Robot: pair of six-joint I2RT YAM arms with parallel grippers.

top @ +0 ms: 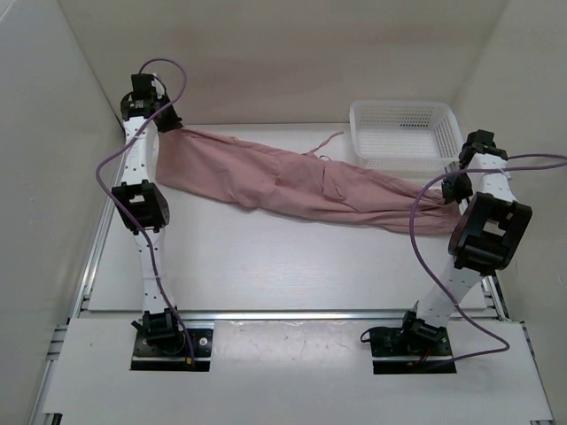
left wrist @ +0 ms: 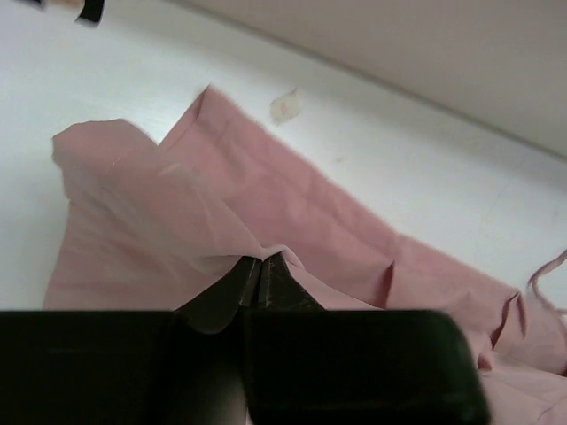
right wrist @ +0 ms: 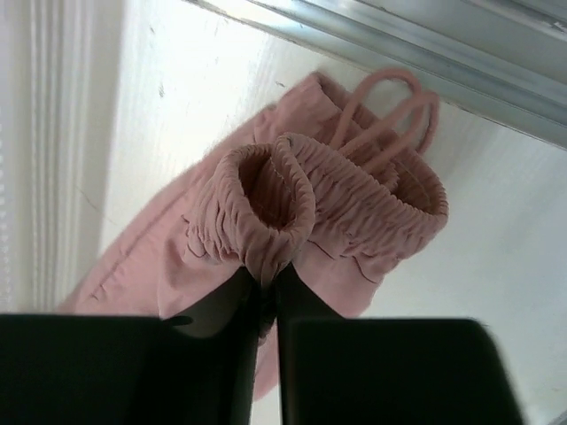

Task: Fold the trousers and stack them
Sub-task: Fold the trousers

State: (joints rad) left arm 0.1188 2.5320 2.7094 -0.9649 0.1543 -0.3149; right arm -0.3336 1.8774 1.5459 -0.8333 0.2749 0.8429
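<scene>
trousers (top: 292, 186) stretched out, leg end (left wrist: 124, 159) pinched tight in left gripper (left wrist: 260, 268), waistband (right wrist: 354, 204) clamped in right gripper (right wrist: 266, 282); next probably means bringing ends together.

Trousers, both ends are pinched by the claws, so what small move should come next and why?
Probably lift the right claw a little and begin carrying the waistband toward the left claw. The trousers lie stretched long across the table, each end pinched shut, so bringing the ends together looks like the first fold.
</scene>
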